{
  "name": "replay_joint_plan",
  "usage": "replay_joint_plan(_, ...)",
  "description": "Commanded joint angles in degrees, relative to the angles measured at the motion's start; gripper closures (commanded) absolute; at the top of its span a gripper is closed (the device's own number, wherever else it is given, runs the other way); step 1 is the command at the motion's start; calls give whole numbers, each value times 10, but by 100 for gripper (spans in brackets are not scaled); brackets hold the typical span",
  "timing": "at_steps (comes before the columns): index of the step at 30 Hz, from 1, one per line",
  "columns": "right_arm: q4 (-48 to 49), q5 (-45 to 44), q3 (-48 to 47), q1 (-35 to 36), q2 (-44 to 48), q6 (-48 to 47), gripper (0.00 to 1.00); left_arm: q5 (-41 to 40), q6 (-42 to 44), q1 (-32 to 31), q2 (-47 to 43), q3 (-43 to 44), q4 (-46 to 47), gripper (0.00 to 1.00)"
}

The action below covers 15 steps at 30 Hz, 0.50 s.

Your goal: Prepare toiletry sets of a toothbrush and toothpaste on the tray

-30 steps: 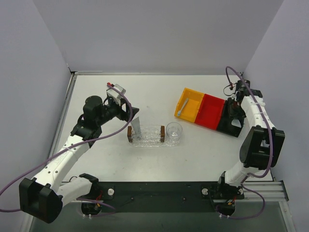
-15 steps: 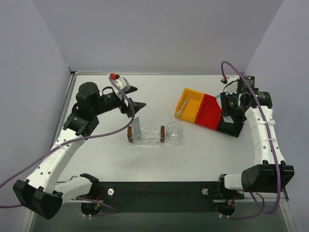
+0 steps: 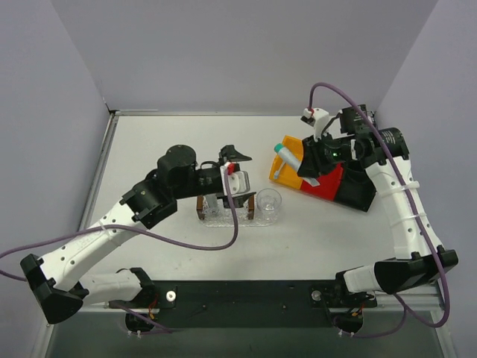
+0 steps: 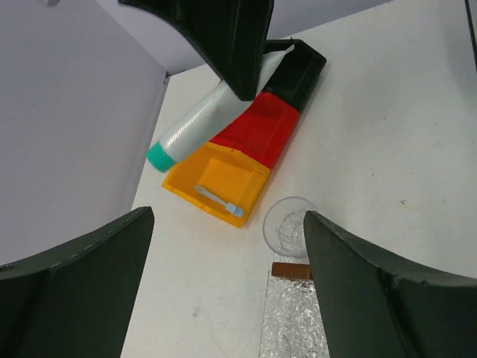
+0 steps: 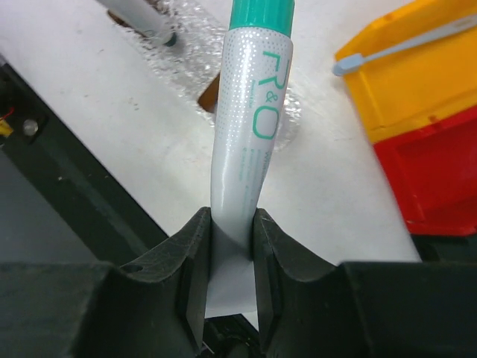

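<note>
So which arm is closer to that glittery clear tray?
Left. The left gripper hovers directly over the tray; the right gripper, holding a toothpaste tube, is over by the yellow bin.

Left gripper (image 4: 227,216) jaws spread wide around the view of the yellow bin (image 4: 232,170), toothbrush (image 4: 216,200) lying inside it, teal-capped toothpaste (image 4: 209,119) pinched by the right gripper (image 4: 242,83) over its far edge, clear cup (image 4: 289,227) just beside its near corner.
</note>
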State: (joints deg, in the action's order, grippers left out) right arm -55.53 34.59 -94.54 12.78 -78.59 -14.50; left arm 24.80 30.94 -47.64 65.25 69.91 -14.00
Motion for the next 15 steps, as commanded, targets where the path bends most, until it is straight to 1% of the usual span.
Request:
replay_joint_plan(1, -41, 83, -27, 29, -19, -18, 89, -92, 112, -54, 37, 46, -22, 7)
replay_joint_plan(5, -53, 104, -39, 51, -31, -34, 90, -137, 180, -96, 71, 74, -57, 7)
replay_joint_plan(6, -57, 108, -42, 53, -34, -37, 90, -161, 190, -102, 85, 81, -59, 7)
replay_joint_plan(11, -63, 143, -37, 63, -40, -52, 90, -184, 216, -126, 123, 112, -74, 7)
replay_joint_plan(15, -64, 157, -29, 68, -36, -60, 90, -221, 235, -142, 151, 121, -72, 7)
